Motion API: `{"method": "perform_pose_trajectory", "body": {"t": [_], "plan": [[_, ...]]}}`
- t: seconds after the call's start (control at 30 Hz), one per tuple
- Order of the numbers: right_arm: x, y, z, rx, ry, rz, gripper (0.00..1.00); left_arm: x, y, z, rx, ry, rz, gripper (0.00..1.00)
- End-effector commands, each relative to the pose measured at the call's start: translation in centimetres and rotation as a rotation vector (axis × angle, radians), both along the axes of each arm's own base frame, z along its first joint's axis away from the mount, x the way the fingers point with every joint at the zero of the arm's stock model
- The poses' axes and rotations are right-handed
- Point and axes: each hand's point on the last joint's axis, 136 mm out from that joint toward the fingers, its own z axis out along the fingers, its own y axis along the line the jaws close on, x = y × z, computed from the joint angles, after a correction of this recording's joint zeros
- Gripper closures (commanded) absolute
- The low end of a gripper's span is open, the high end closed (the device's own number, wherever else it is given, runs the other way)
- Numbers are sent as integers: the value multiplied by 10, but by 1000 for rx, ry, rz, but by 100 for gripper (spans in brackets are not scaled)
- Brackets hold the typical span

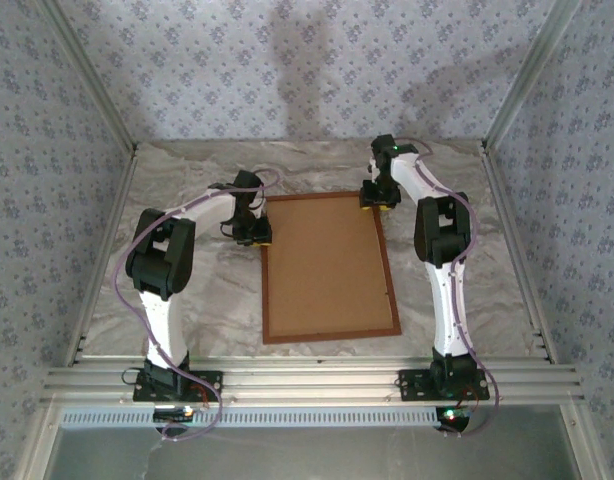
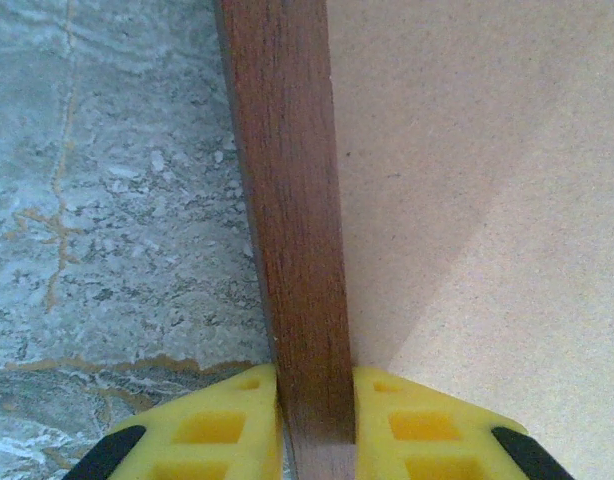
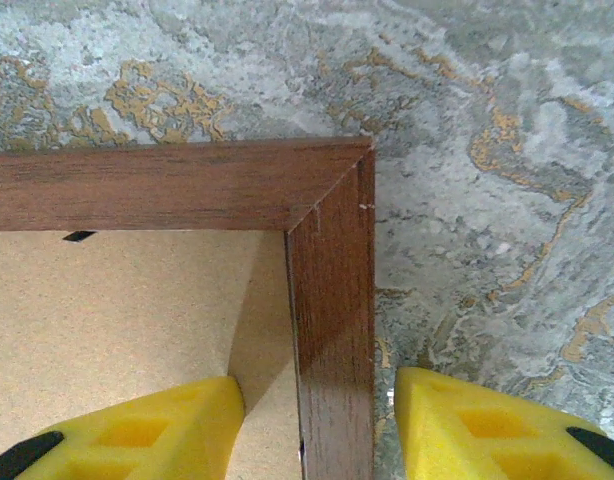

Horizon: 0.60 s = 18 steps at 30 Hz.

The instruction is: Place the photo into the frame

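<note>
The left end effector (image 2: 315,385) pinches the frame (image 2: 287,180): its two yellow fingers (image 2: 217,425) press on both sides of the narrow rail. In the top view this end effector (image 1: 252,232) sits at about 10 o'clock of the frame (image 1: 332,336). The right end effector (image 3: 317,395) stands spread around the other long rail, just below the mitred corner, and a small gap shows between each finger (image 3: 137,430) and the wood. From above it (image 1: 377,197) is at about 1 o'clock.

The frame is a thin rectangle of reddish-brown wood with fine dark grain. It lies flat in the middle of the tabletop (image 1: 217,300), its long sides running from 12 to 6 o'clock. Inside it lies a plain backing board (image 1: 327,265), pale brown, matte and slightly grainy. A small black tab (image 3: 79,236) sits at the board's edge under the top rail. The fingers look like foam-like blocks with hollow cells.

The tabletop has a grey marble pattern with ochre veins (image 3: 487,150). Walls with blue-grey flowered wallpaper (image 1: 317,70) close the cell at 9, 12 and 3 o'clock, and ribbed aluminium profiles (image 1: 317,380) cross at 6 o'clock.
</note>
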Motion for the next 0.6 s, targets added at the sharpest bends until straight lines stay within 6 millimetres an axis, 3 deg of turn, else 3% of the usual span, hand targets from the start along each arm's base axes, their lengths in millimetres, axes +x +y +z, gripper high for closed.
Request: {"method": "perform_pose_trajectory", "body": {"t": [0.0,0.17,0.33,0.4,0.57], "plan": [[-25,21,-31,19,115,33,52,-9,4,-32,56,46,-24,78],[-8,14,15,4,-6,23,51,-8,6,-31,60,45,-23,78],[3,-9,55,-33,-103,-1,49,-6,7,-28,60,40,-19,78],[5,-18,60,-38,-114,-13,50,-6,7,-28,61,40,-21,78],[4,-28,49,-53,-87,-18,50,-6,7,-29,62,42,-21,78]]}}
